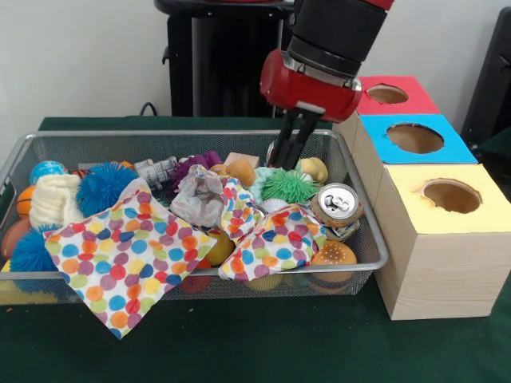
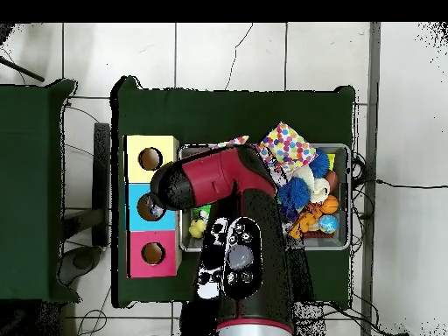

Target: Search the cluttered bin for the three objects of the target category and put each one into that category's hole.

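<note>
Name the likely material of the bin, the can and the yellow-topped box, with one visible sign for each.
Wire mesh bin: metal, seemingly; fine see-through grid, thin shiny rim.
Drink can: likely aluminium; silvery top with pull tab, body dented.
Yellow-topped box: wood or wood-look board; pale grain lines on its sides, matte yellow top.

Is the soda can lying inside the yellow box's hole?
No, the soda can sits in the wire bin beside the yellow box, whose hole looks empty.

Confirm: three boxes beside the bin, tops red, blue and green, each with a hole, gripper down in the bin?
One slip: the nearest box has a yellow top, not green, as the front view shows, and the gripper is above the bin, not down in it. The red box, blue box and bin are as stated.
</note>
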Controlling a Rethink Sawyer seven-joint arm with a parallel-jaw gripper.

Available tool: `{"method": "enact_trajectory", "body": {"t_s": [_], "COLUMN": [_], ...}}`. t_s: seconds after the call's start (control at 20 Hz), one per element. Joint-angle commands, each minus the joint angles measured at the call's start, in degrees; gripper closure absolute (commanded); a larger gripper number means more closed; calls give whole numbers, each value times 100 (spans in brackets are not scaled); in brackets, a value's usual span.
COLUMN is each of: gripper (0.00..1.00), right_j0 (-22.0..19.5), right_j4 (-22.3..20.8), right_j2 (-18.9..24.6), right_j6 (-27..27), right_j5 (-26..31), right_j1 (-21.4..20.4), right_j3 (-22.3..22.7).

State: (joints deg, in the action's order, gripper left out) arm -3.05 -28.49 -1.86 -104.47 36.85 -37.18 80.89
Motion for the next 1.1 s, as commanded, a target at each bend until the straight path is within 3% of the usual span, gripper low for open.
{"method": "enact_trajectory", "body": {"t_s": [0.05,0.4,0.55,0.95,1.0,1.1], "gripper": [100,100,100,100,0,0], "right_j0": [-219,-177,-124,50,80,134], "right_j4": [258,240,244,365,434,419], "right_j2": [-58,-167,-264,-539,-597,-674], "right_j6": [-1366,-1156,-1287,-1365,-1338,-1340], "right_j5": [-772,-1170,-1524,-1743,-1739,-1714], "right_j1": [455,560,725,841,874,870], "right_j3": [193,221,202,137,94,68]}}
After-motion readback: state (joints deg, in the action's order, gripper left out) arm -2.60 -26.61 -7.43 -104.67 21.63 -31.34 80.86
